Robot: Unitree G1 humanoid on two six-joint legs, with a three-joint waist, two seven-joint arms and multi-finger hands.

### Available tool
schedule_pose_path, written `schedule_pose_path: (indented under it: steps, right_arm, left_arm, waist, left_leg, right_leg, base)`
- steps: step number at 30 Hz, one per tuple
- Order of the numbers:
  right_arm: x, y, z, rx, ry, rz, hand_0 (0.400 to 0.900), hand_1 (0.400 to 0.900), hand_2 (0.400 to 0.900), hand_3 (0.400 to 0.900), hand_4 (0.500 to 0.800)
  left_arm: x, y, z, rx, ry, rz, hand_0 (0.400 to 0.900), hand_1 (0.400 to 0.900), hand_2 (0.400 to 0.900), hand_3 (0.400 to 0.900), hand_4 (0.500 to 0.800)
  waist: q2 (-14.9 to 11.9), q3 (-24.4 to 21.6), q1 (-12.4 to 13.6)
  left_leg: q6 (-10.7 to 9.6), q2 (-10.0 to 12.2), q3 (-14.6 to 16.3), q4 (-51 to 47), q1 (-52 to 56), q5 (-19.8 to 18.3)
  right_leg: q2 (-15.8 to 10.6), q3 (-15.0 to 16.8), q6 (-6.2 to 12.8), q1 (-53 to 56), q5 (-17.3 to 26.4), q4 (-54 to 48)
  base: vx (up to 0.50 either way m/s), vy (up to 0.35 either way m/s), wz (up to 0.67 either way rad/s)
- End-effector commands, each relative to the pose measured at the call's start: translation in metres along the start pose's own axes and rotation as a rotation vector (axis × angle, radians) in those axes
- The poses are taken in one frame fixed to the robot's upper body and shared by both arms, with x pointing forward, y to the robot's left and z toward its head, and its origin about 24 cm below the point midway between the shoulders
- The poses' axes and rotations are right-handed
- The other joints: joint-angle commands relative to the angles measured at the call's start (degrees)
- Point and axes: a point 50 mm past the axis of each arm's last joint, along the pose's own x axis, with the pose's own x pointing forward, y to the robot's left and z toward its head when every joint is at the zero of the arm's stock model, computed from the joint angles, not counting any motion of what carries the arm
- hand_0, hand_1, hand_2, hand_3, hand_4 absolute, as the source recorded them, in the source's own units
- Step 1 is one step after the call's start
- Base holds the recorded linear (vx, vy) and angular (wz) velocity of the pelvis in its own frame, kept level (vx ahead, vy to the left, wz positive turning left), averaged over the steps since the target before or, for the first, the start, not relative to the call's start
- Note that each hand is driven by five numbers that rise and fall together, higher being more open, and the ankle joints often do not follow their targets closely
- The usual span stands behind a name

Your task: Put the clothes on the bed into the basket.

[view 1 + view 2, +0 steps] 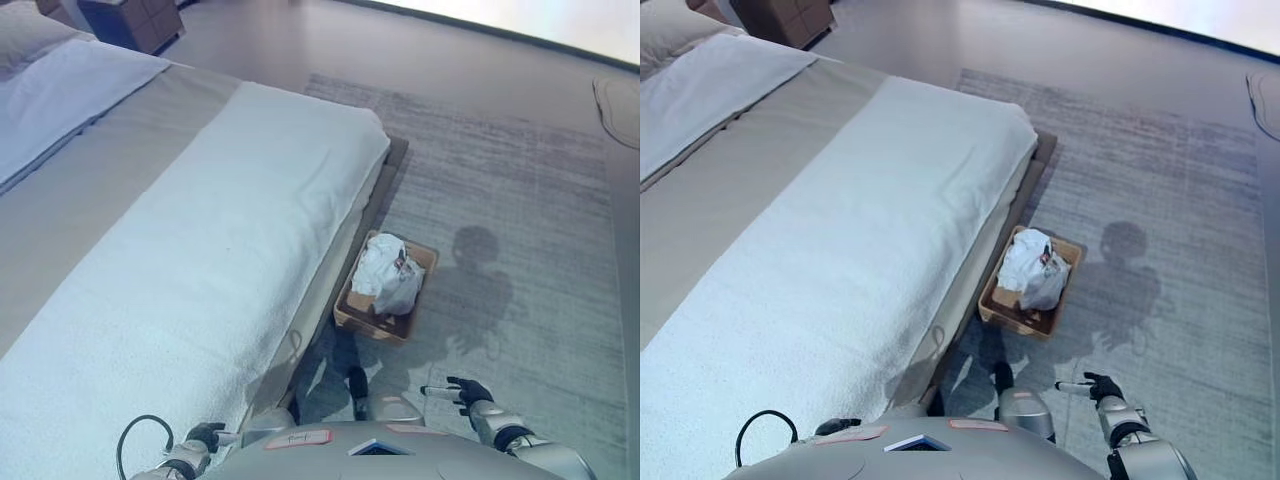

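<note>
Looking down through the left eye view, the basket [386,298] sat on the rug [520,200] just beside the foot corner of the bed [200,230], near enough, I judged, that clothes could be dropped in without a long carry. A bundle of white clothes [387,274] lay inside it, heaped above the rim and leaning toward the bed side, with a small dark and red patch showing on one fold. The cloth looked soft, crumpled and loosely rolled. The pale cover of the bed showed no clothes left on it, so the task seemed done or close to it. The left hand [205,437] hung low at the bottom edge beside the mattress, fingers open and holding nothing. The right hand [462,392] was held out over the rug, well apart from the basket, its fingers straight and loose, with a white tip pointing toward the bed; it gripped nothing.

In the right eye view, the same wicker-brown basket stood between bed frame and open rug, the white bundle filling most of it. Only a dark sliver of the left hand showed there, too little to read. The right hand again showed relaxed and empty, low at the robot's side. A pillow [710,85] lay at the far head of the bed.
</note>
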Motion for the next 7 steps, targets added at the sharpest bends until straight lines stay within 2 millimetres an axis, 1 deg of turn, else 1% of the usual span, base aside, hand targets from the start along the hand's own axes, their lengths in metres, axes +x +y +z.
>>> schedule_pose_path:
  steps: [1, 7]
  right_arm:
    - [0.0009, -0.0164, 0.0047, -0.083, 0.008, -0.044, 0.9, 0.9, 0.9, 0.9, 0.8]
    - [0.0009, -0.0075, 0.009, -0.111, -0.005, -0.021, 0.9, 0.9, 0.9, 0.9, 0.8]
  left_arm:
    - [0.0007, 0.0143, 0.0245, 0.066, -0.046, 0.057, 0.9, 0.9, 0.9, 0.9, 0.8]
    - [0.0005, 0.0214, 0.0259, 0.054, -0.046, 0.098, 0.9, 0.9, 0.9, 0.9, 0.8]
  waist:
    - [1.2, 0.0, -0.6]
    - [0.5, 0.1, 0.3]
  left_leg:
    - [0.0, 0.1, -3.7, 0.3, -2.5, 0.9]
    - [0.4, -0.4, -4.4, 0.3, -1.8, 0.6]
  right_leg:
    - [0.7, -2.5, 2.31, 3.8, -5.1, 0.3]
    - [0.1, -3.4, 2.56, 4.9, -5.4, 0.3]
  base:
    - [-0.02, 0.057, 0.13]
    - [-0.01, 0.044, 0.11]
